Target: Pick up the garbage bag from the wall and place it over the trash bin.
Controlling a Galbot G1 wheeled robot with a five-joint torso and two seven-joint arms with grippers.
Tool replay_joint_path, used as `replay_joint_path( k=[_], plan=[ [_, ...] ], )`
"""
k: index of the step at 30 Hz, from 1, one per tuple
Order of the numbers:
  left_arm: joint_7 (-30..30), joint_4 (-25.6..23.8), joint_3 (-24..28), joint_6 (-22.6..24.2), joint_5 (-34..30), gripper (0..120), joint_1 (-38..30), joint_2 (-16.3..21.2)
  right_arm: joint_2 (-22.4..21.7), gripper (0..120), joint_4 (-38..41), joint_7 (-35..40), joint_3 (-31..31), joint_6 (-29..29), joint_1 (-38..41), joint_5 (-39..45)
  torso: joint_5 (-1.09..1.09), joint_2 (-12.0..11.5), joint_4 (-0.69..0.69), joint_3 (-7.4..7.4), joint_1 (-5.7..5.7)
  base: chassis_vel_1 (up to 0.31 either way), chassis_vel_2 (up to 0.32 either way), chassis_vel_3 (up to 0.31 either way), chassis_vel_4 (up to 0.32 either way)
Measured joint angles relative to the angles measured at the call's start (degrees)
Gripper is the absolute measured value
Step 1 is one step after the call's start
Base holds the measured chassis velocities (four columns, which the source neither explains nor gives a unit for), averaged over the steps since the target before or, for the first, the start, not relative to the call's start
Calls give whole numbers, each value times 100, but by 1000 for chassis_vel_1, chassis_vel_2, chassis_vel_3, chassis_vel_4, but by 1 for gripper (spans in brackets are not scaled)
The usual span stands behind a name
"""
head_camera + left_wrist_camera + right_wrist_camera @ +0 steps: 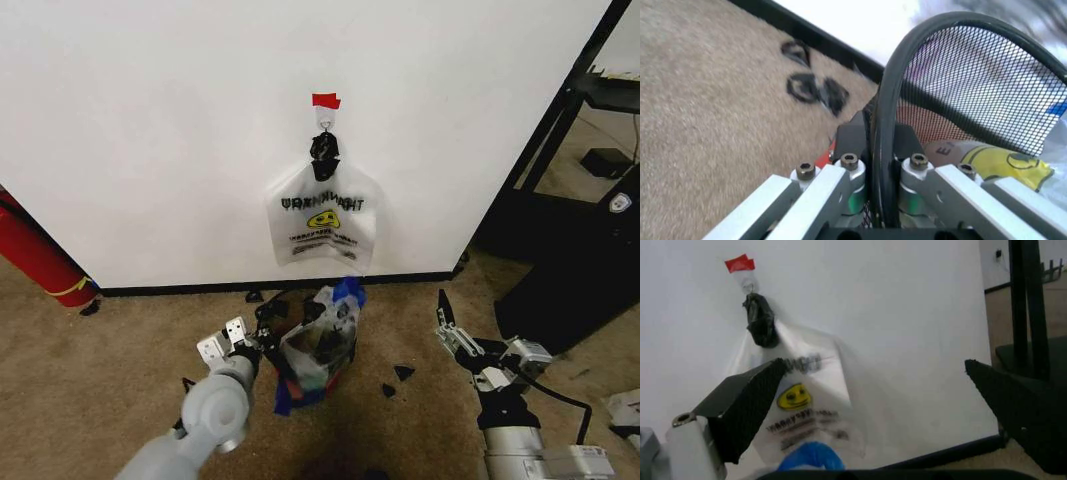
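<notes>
Clamps trash bin [960, 75] rim with left gripper [881, 150]; holds right gripper [873, 367] agape. Likely light, limp, slippery garbage bag [322, 332]: pinch at blue tape [348, 292].

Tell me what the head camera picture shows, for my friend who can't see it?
A clear smiley garbage bag hangs from a hook on the white wall. Below it on the carpet, the left gripper grips the rim of the trash bin, already lined with a blue-taped bag, while the right gripper waits open nearby.
</notes>
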Motion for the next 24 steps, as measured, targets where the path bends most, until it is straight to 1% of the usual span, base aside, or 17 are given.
replay_joint_path(
  k=[2,8,13,16,17,18,21,23,24],
  plan=[
    [1,73,0,-131,63,1,-6,-80,6,100,-2,0,-55,0,-4,-40,1,0,0,0,0,0,0,0,0],
    [120,255,31,-239,136,1,6,-165,24,100,-5,1,-104,-14,7,-78,0,0,0,0,0,0,0,0,0],
    [179,312,31,-226,112,1,-6,-175,22,100,2,2,-104,-21,-4,-84,0,0,-1,0,1,0,0,0,0],
    [173,364,3,-133,43,2,-1,-229,11,100,6,5,-85,-25,-12,-84,0,0,0,0,1,0,0,0,0],
    [171,367,-5,-116,45,6,15,-252,14,100,6,6,-75,-28,-9,-84,0,0,-1,0,1,0,0,0,0],
    [171,367,-5,-116,45,6,15,-252,14,100,6,6,-75,-28,-9,-84,0,0,-1,0,1,0,0,0,0],
    [176,348,-19,-89,122,15,65,-294,37,100,6,14,-62,-32,3,-84,0,0,0,0,1,0,0,0,0],
    [180,248,-23,-48,216,27,85,-295,54,100,4,16,-66,-32,1,-84,0,0,0,0,1,0,0,0,0],
    [180,205,-23,-19,232,30,82,-281,54,100,5,18,-69,-33,1,-84,0,0,0,0,1,0,0,0,0]
  ],
)
